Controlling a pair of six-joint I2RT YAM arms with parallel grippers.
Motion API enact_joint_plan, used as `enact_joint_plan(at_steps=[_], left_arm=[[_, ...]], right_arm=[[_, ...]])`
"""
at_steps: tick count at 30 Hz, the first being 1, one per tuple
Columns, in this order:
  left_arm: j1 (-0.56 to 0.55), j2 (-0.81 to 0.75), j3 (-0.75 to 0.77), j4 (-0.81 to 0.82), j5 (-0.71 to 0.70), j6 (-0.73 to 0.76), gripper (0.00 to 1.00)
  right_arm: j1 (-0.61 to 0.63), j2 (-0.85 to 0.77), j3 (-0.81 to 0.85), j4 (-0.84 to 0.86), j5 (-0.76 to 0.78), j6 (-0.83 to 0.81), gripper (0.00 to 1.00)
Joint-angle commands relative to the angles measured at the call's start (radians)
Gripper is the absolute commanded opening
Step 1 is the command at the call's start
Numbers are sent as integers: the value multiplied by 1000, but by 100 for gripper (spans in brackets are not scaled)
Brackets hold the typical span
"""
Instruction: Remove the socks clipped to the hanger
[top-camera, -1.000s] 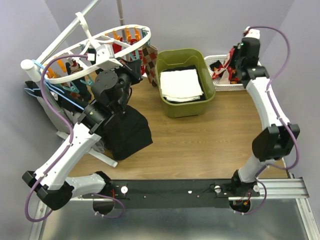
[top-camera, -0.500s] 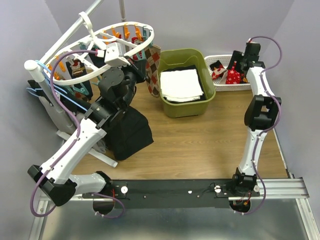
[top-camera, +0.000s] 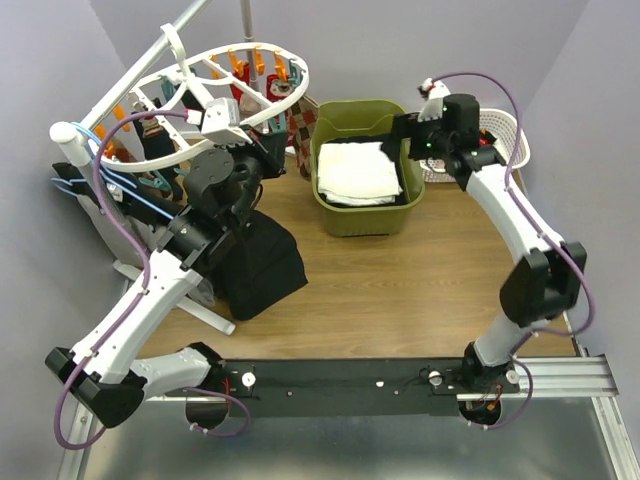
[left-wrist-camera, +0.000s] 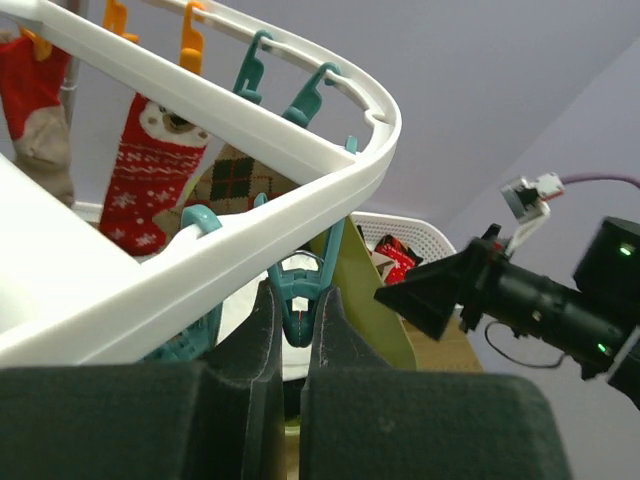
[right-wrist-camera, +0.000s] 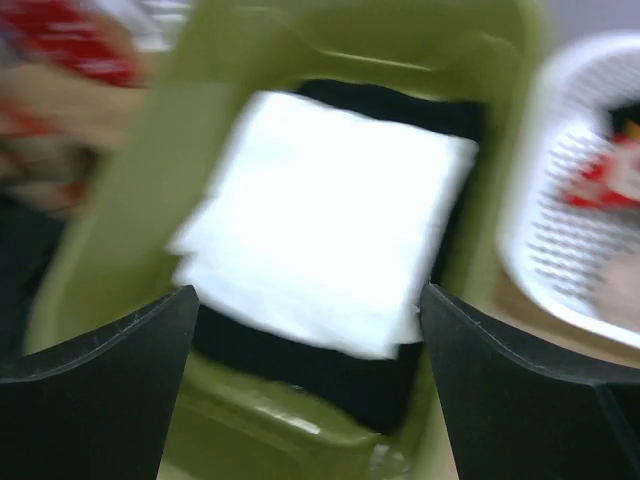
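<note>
The white oval hanger (top-camera: 303, 75) hangs at the back left, with several socks clipped under it. The left wrist view shows its rim (left-wrist-camera: 250, 112), a red bear-pattern sock (left-wrist-camera: 150, 185) and an argyle sock (left-wrist-camera: 236, 180). My left gripper (left-wrist-camera: 298, 335) is raised under the rim (top-camera: 272, 142) and shut on a teal clip (left-wrist-camera: 298, 300). My right gripper (top-camera: 404, 136) hovers open over the olive bin with nothing between its fingers (right-wrist-camera: 100, 380). More socks (right-wrist-camera: 610, 170) lie in the white mesh basket.
An olive green bin (top-camera: 372, 216) at back centre holds a folded white cloth (top-camera: 358, 168). The white mesh basket (top-camera: 512, 140) stands to its right. A black garment (top-camera: 262, 262) hangs on the rack's white frame (top-camera: 110, 95) at left.
My right gripper has opened and swung left from the mesh basket to above the olive bin, leaving a red sock in the basket. The left gripper stays shut at the hanger's rim.
</note>
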Motion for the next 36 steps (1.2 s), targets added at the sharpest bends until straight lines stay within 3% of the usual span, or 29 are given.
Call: enact_joint_plan(at_steps=[1,5,11,18,28,36], left_arm=[[17,-54,-16,-34,124,41,0],[50,-49,4,-57,146,51,0],[138,-28,14,-42,255,36,0],[251,58,82,-39,420,22,0],[291,232,289,-124,456,58,0],[307,175,208,-100,488,61,0]], right_arm=[[141,-129,-151,171,-254,-61,100],[210,-164,-165,240,-359,-17,100],[328,-107,-98,304,-396,9,100],[368,31,39,297,-300,9,100],[366,163,190,237,-127,-23,100],[366,154,145,339,-28,-48,100]])
